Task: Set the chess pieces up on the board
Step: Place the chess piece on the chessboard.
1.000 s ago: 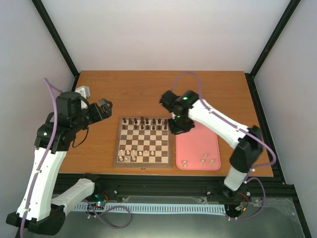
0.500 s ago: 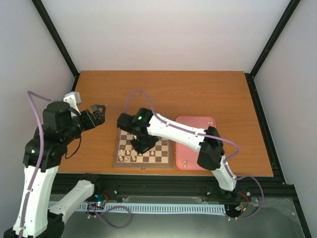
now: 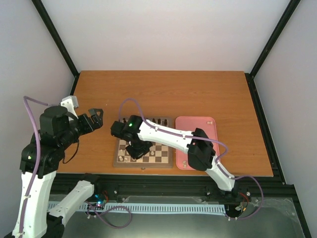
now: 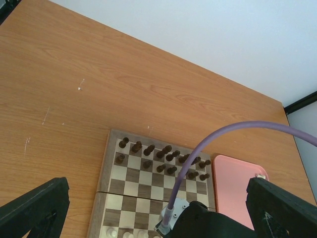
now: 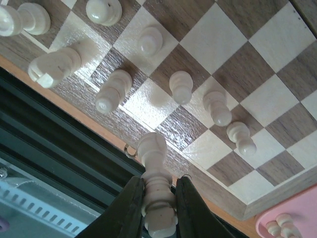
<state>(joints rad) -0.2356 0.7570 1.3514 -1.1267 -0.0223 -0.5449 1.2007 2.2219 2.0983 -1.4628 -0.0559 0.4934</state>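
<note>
Right gripper (image 5: pixel 158 186): pinching one cream chessman (image 5: pixel 152 148) round its middle, above the chessboard's (image 5: pixel 213 39) near edge, apparently to seat it by the cream pieces (image 5: pixel 181 87) standing there. Left gripper (image 3: pixel 94 115): spread wide, idle beside the board.

A pink tray (image 3: pixel 200 123) rests on a table (image 3: pixel 163 91).

Right pincer (image 5: pixel 159 188), cream piece (image 5: pixel 154 163) in grip, from tray (image 3: pixel 205 127) to board (image 3: pixel 163 147).
</note>
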